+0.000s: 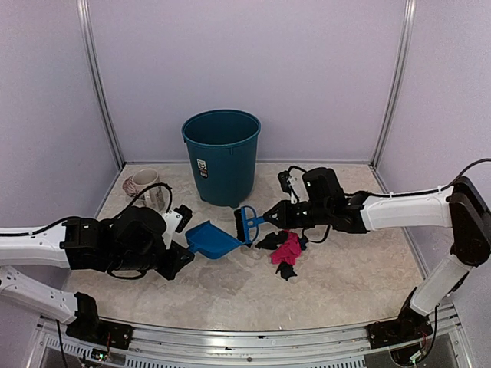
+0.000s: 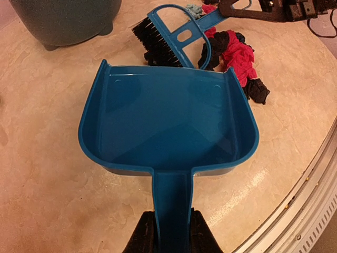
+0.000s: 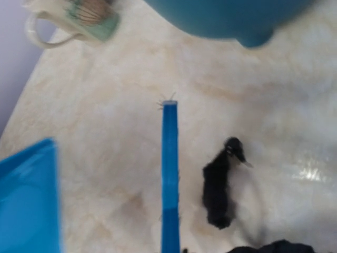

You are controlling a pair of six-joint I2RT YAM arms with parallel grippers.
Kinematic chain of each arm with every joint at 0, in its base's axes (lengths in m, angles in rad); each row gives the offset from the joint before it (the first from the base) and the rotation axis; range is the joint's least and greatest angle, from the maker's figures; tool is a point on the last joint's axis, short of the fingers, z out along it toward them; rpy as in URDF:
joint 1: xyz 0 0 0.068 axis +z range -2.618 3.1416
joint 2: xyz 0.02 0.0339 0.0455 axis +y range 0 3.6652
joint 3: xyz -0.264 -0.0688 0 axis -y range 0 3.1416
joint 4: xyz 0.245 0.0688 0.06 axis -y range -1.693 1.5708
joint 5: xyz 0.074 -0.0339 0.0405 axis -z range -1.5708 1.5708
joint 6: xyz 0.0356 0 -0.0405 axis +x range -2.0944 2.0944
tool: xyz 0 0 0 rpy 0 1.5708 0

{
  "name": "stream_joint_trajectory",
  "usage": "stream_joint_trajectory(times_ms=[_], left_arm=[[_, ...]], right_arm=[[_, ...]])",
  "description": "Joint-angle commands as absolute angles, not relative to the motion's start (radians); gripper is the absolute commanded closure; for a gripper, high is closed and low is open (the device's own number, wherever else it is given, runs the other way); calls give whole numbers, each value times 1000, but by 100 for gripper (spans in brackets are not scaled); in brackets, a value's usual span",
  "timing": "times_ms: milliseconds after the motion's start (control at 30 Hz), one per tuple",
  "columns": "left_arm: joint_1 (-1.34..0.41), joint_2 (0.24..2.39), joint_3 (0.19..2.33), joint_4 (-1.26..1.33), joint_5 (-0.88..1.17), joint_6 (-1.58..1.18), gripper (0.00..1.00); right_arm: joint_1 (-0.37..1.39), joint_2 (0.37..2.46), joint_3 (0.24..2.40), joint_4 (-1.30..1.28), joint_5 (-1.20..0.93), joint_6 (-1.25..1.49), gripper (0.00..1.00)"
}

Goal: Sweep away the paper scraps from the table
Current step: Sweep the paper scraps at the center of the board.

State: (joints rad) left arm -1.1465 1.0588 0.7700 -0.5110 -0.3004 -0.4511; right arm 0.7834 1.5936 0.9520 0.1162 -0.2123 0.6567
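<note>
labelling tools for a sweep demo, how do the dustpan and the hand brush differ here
The dustpan is a wide open scoop, empty, held by the left pincer; the hand brush is narrow with black bristles, held by the right pincer. The hand brush is nearer the paper scraps than the dustpan. Both are blue plastic.

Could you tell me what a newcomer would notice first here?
The teal bin stands at the table's back centre. In front of it, the left gripper holds a blue dustpan facing the brush held by the right gripper. Pink and black paper scraps are heaped beside the brush.
</note>
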Motion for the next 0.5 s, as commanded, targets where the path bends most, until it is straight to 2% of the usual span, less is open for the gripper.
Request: stream_joint_trajectory(times_ms=[0,167,467], left_arm=[[-1154,1037,772,-528,-334,-475,100],[-1155,1044,768,-522,-318,-469,100],[-1156,1108,754,-472,-281,-446,100]], right_arm=[[790,1674,980,225,-196,743,100],[785,1697,972,180,-122,727,100],[753,1513,905,29,59,663,100]])
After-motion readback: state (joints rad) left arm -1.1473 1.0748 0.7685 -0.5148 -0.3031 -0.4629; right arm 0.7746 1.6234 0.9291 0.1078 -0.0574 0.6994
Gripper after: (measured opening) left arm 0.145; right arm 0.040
